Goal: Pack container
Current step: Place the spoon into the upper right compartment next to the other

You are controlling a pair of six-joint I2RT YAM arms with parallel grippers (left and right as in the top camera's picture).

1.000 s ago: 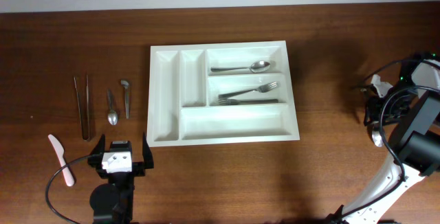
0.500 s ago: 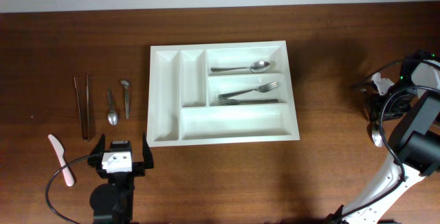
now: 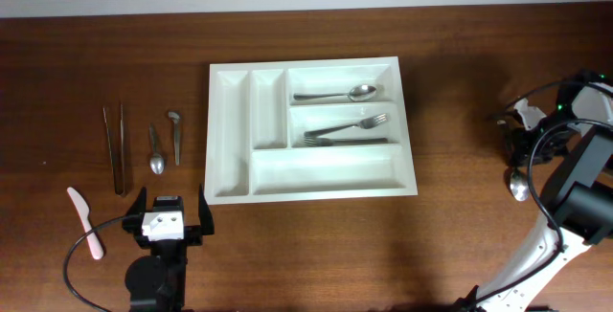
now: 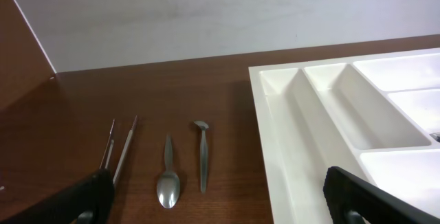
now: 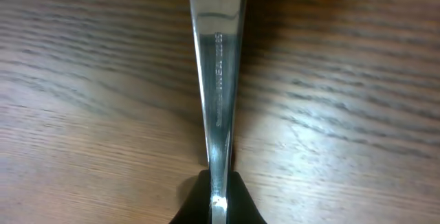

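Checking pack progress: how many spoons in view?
3: one spoon in the container's top right compartment, second spoon on the table left of it, third spoon held by the right gripper. The spoon-like piece beside the second is unclear.

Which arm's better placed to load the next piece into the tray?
Right: the right gripper is shut on a spoon, off to the right of the tray. The left gripper is open and holds nothing.

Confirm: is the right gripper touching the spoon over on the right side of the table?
Touching. The right wrist view shows the right gripper pinched shut on the handle of the spoon, its dark fingertips against the metal with no gap on either side.
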